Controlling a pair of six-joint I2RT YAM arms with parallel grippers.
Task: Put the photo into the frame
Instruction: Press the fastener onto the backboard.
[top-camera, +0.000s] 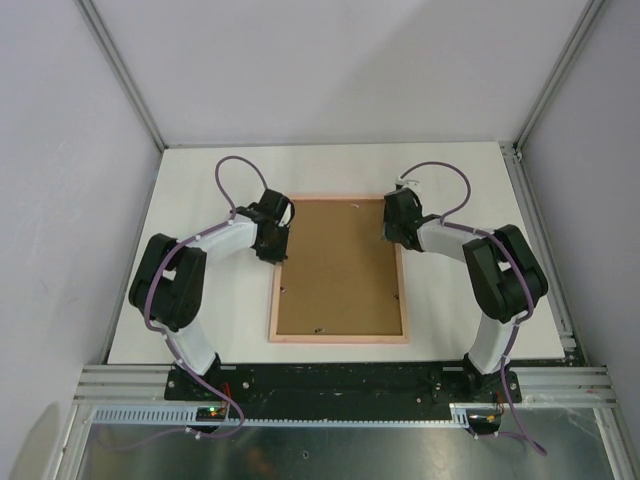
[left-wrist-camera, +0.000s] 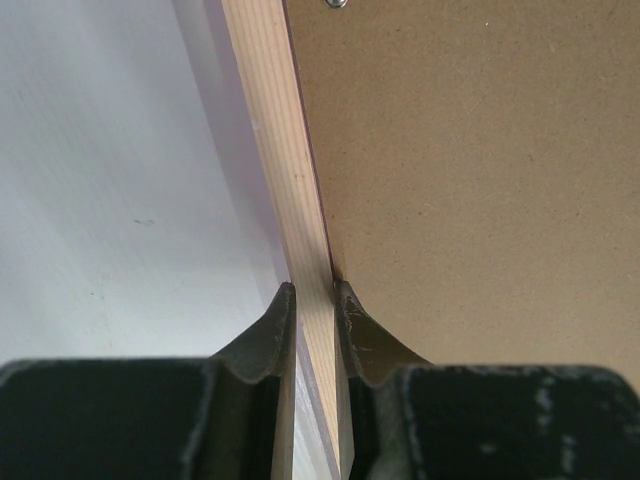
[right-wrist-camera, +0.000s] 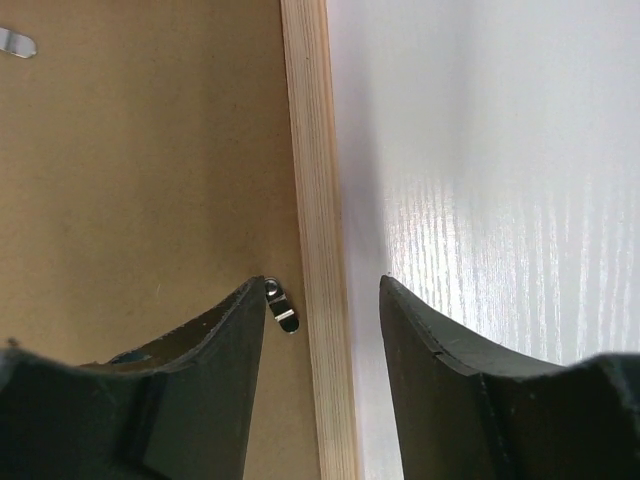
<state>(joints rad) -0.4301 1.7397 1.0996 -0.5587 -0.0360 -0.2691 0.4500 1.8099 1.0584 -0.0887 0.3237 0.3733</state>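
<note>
Two grippers sit at the frame (top-camera: 338, 339), which lies back-up in the middle of the table (top-camera: 190, 180), long sides running toward the far edge. Your left gripper (left-wrist-camera: 315, 292) is pinched narrow on the frame's left rail, near its middle. Your right gripper (right-wrist-camera: 323, 283) straddles the right rail with jaws apart and a gap on each side. One finger is over the brown backing board (top-camera: 338, 265) beside a metal clip (right-wrist-camera: 281, 306), the other over the table.

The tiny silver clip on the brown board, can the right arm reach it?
Probably yes. The right gripper is open, straddling the edge of the frame, and the clip lies uncovered on the backing board right beside its inner finger, with nothing between them.
</note>
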